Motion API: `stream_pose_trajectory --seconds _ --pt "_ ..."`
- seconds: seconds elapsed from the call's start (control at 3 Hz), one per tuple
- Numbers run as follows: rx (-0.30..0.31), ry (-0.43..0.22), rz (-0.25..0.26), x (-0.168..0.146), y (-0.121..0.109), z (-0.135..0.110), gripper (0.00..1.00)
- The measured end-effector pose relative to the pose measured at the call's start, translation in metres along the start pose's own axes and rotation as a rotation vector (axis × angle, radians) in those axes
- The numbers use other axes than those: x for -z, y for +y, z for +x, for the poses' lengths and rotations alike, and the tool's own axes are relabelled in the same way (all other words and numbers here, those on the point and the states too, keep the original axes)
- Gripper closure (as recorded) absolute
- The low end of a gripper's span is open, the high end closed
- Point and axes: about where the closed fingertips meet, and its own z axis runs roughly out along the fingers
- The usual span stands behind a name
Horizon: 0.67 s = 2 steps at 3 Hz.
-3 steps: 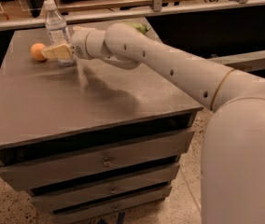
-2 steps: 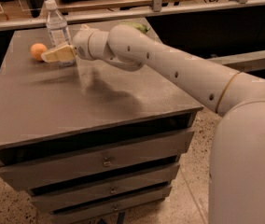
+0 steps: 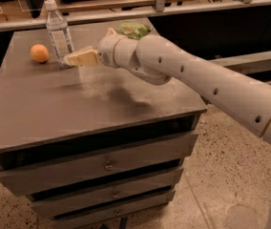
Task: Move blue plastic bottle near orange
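The blue plastic bottle (image 3: 59, 33) stands upright at the back left of the grey cabinet top (image 3: 78, 104), white cap up. The orange (image 3: 39, 53) lies on the top just left of the bottle, a small gap between them. My gripper (image 3: 77, 58) hangs low over the top, right beside the bottle's lower right side, with its cream tip at the bottle's base. I cannot tell whether it touches the bottle. The white arm reaches in from the right.
A flat green snack bag (image 3: 134, 30) lies at the back of the top, behind my wrist. The cabinet has several drawers (image 3: 107, 166) in its front. A counter edge (image 3: 173, 6) runs behind it. Speckled floor lies to the right.
My gripper has drawn a little to the right, so the orange now shows in full. The bottle and the orange stay where they were.
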Motion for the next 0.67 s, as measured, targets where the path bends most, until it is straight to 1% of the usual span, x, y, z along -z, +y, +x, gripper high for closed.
stream_pose_trajectory --seconds 0.33,0.67 --pt "0.003 0.021 0.076 0.0584 -0.0309 0.014 0.0" --pt "0.003 0.021 0.076 0.0584 -0.0308 0.014 0.0"
